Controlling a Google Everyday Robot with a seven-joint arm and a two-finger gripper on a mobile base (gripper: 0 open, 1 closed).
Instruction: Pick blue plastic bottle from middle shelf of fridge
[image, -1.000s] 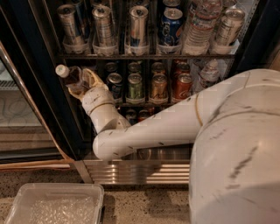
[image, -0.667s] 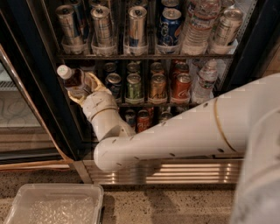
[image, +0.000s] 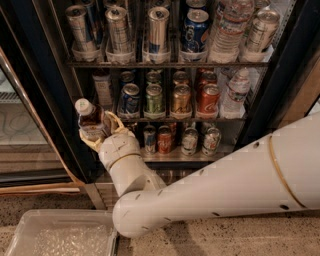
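The hand (image: 101, 132) pinches the blue plastic bottle (image: 90, 118) around its body, cap tilted up and to the left, in front of the fridge (image: 57, 95) frame. To the hand's right, the middle shelf (image: 165, 120) bears cans (image: 154, 98). Below the hand lies a clear bin (image: 60, 235).

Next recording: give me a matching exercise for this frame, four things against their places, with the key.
Things:
1. small plastic bottle with white cap and dark contents
2. red soda can
3. clear ridged water bottle
4. clear plastic bin

Places:
A. right end of the middle shelf
B. lower left, in front of the fridge
C. in the gripper, jaws shut on it, outside by the left frame
D. middle shelf, beside the gold can

Pairs: 1-C, 2-D, 3-A, 4-B
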